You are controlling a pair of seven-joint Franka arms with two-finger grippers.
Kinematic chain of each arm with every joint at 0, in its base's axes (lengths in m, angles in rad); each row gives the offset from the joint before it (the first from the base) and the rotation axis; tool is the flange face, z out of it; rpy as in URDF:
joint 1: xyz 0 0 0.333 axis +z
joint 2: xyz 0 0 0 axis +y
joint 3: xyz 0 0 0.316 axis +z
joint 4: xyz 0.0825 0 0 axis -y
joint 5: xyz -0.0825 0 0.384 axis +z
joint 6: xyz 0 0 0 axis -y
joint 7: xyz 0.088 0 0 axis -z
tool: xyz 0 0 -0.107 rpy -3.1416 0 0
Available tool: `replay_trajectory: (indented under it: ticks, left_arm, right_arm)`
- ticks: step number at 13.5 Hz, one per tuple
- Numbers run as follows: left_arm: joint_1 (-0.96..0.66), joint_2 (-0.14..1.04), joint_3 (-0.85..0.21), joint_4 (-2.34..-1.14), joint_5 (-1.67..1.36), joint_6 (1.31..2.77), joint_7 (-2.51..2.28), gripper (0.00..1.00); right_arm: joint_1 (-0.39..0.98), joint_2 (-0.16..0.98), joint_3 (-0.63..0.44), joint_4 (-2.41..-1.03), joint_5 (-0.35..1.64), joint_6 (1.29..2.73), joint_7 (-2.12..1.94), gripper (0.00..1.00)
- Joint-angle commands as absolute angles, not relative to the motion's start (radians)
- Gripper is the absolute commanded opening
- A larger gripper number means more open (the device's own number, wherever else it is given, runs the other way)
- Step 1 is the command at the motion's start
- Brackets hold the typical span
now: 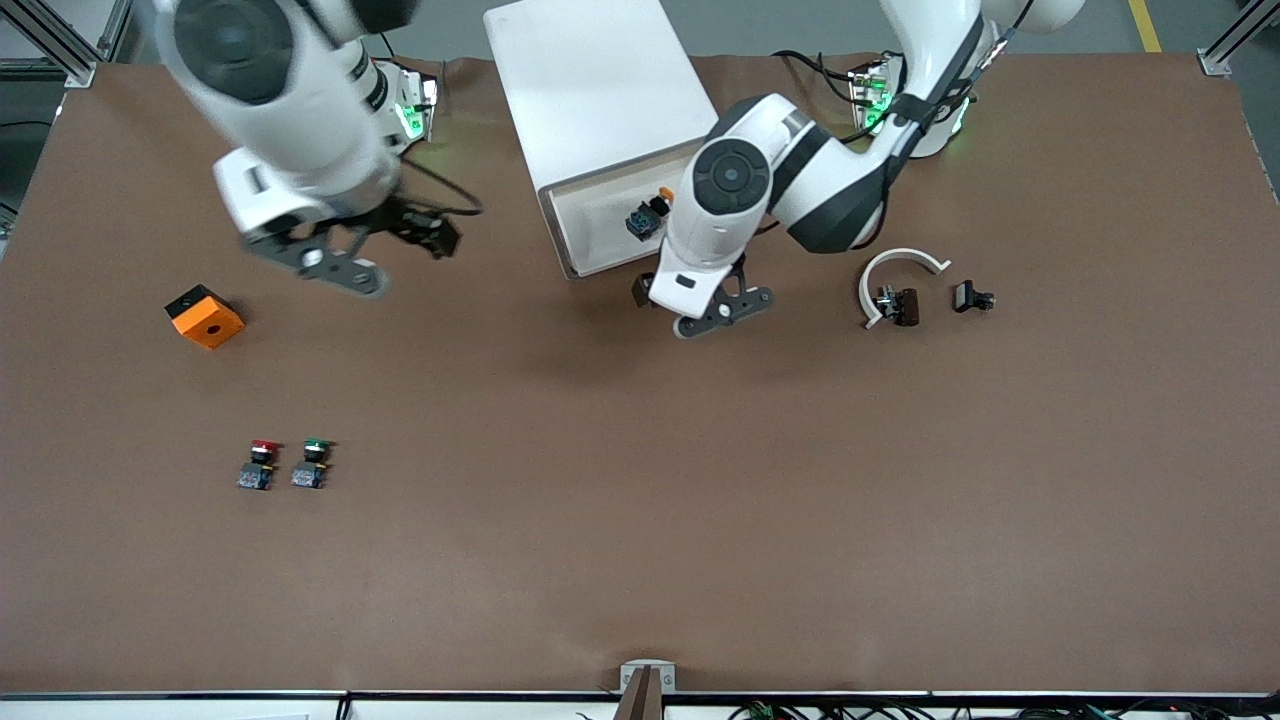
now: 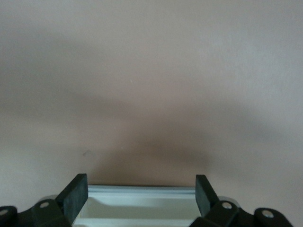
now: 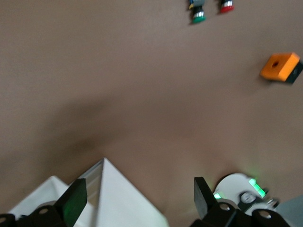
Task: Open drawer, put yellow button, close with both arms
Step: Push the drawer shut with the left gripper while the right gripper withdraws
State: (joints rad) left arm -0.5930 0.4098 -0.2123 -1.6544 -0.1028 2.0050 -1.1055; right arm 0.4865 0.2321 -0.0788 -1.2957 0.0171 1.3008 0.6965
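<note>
Now | brown table | yellow button in drawer | both end effectors released

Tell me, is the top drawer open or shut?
Open. The drawer sticks out from the cabinet, with the yellow button lying inside.

Brown table, scattered small parts.
White cabinet near the bases; orange block, red button beside green button, white curved piece, black clip.
</note>
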Motion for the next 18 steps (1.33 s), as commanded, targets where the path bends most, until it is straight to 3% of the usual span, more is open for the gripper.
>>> replay_trajectory:
  ticks: [1,8,18]
  left_arm:
    - [-0.614,0.406,-0.215,-1.660,-0.080,2.014,-1.121,1.00]
    - [-0.679,0.425,-0.218,-1.661,-0.083,2.014,-1.118,1.00]
    - [-0.684,0.425,-0.290,-1.661,-0.100,1.996,-1.108,1.00]
  right_arm:
    - [0.367,0.210,-0.060,-1.289,0.002,1.285,0.508,1.00]
    - [0.068,0.219,-0.055,-1.298,0.020,1.298,0.151,1.00]
    - [0.022,0.224,-0.057,-1.319,0.003,1.298,-0.057,1.00]
